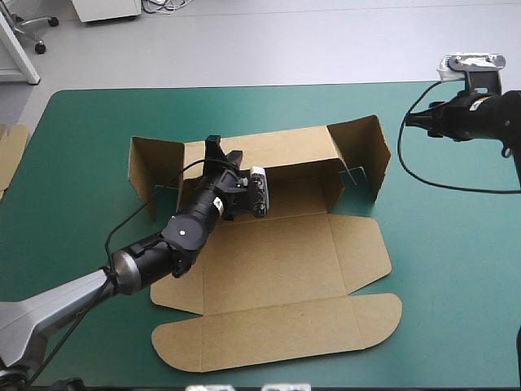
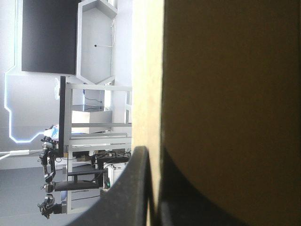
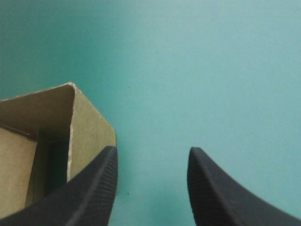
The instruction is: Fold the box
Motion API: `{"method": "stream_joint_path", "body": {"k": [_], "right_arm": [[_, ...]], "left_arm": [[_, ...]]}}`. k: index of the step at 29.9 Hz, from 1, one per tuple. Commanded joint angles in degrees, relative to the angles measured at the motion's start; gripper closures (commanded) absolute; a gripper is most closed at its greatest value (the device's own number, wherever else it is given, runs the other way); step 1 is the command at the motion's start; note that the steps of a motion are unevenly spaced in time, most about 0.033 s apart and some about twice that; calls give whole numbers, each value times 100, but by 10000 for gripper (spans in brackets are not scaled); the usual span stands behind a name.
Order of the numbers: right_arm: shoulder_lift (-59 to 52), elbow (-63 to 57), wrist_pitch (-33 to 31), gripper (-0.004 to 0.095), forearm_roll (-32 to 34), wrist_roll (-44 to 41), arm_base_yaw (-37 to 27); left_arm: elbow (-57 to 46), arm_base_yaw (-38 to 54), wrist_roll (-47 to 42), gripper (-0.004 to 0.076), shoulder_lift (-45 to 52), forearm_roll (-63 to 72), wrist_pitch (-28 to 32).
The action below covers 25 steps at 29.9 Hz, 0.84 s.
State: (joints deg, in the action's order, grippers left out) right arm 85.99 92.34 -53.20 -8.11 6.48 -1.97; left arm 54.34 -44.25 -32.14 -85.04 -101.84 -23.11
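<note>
Lying mid-table on the teal-green cover (image 1: 440, 269), the box (image 1: 277, 277) is seen in the high view with its far and side walls raised and its lid flat toward the near edge. The left gripper (image 1: 224, 153) is set on the far wall, and the right gripper (image 1: 413, 120) is held apart from the right wall. In the left wrist view, board is pinched between the black fingers (image 2: 136, 188). In the right wrist view, the fingers (image 3: 89, 188) are spread over bare cover, with a raised box corner just beside one.
</note>
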Motion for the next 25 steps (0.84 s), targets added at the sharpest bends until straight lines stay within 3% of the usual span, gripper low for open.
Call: {"method": "stream_joint_path", "body": {"k": [1,7,17,22,25], "right_arm": [[227,519,277,464,-58,29,-48],[788,1039,230,508,-100,29,-199],[1415,1669,98,520,-590,249,-312],[1580,1669,261,523,-937,489,-312],[1671,1681,334,523,-1261,682,-312]], "left_arm": [[48,-18,-108,738,144,79,278],[48,-80,-108,738,277,79,225],[58,-148,-76,738,366,79,677],[58,-148,174,738,175,79,3],[58,-126,220,738,146,79,-1]]}}
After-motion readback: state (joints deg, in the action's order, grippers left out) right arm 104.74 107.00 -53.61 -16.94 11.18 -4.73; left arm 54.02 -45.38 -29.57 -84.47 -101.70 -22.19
